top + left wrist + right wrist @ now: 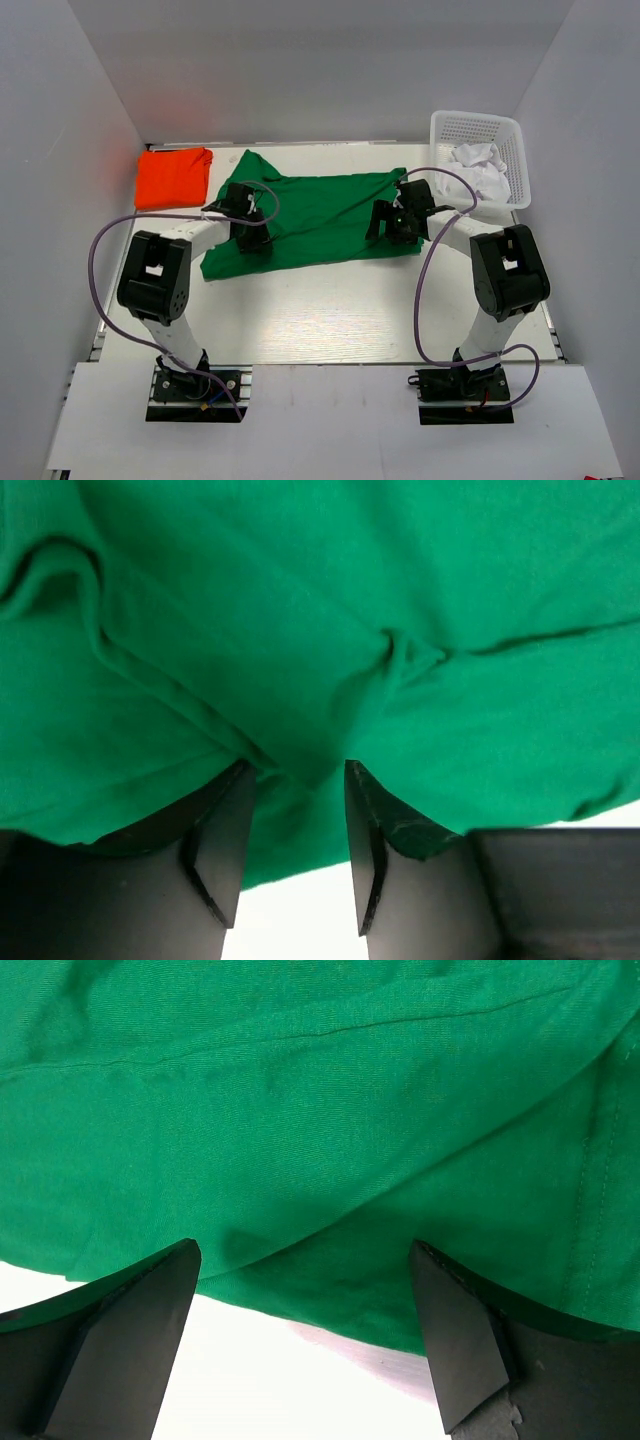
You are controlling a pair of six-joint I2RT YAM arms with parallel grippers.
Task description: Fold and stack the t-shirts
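The deep green t-shirt [320,212] lies spread across the middle of the table. A bright orange-red t-shirt [173,177] sits folded at the back left. My left gripper [250,237] is down on the green shirt's left part. In the left wrist view the left gripper [297,780] has its jaws partly drawn in, still apart, with a rumpled fold of green t-shirt [330,650] between the tips. My right gripper [393,226] is at the shirt's right near edge. In the right wrist view the right gripper [305,1260] stands wide open astride the hem of the green t-shirt [320,1110].
A white mesh basket [515,150] holding crumpled white cloth [482,166] stands at the back right. White walls close in the left, right and back. Purple cables loop beside both arms. Bare table [320,310] lies in front of the green shirt.
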